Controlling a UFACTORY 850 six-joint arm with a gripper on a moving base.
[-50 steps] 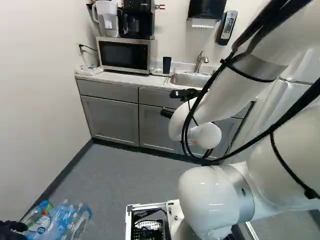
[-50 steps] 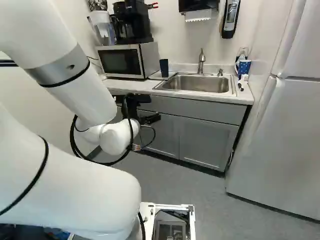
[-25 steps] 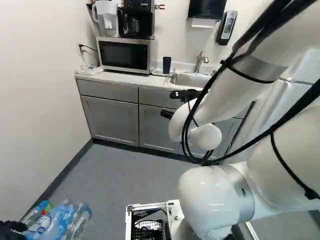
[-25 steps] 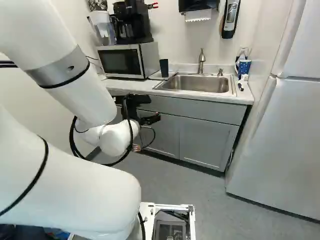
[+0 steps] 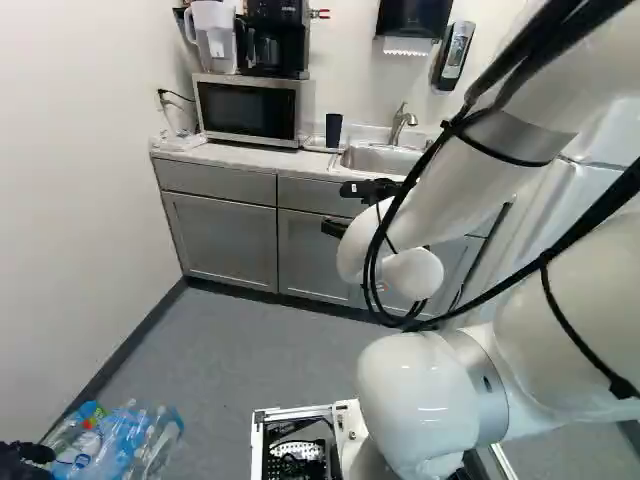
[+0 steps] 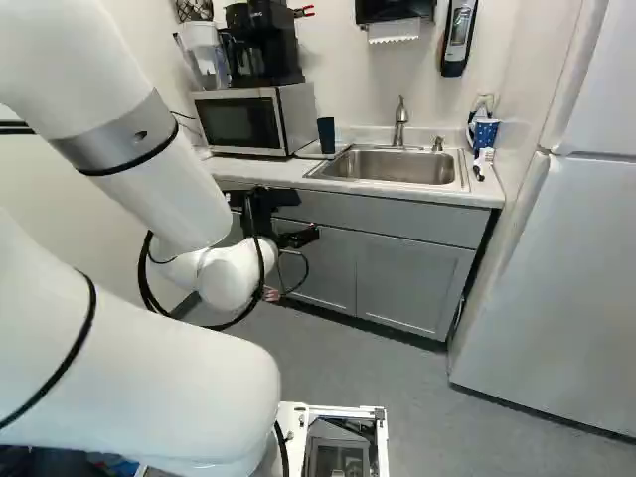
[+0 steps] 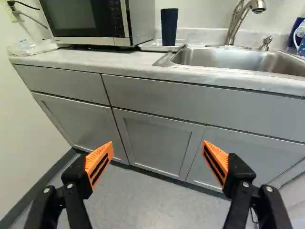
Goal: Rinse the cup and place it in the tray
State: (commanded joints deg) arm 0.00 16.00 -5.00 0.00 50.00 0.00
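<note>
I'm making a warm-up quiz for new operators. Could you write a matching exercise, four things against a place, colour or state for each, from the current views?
Things
1. The cup
2. The tray
3. The faucet
4. The fingers

Places, colours, states
A. Rising behind the basin of the sink
B. White and low, at the foot of a dark upright thing
C. Spread apart, with orange pads
D. Dark blue and upright, between the microwave and the sink

Right pairs: 1-D, 2-B, 3-A, 4-C
</note>
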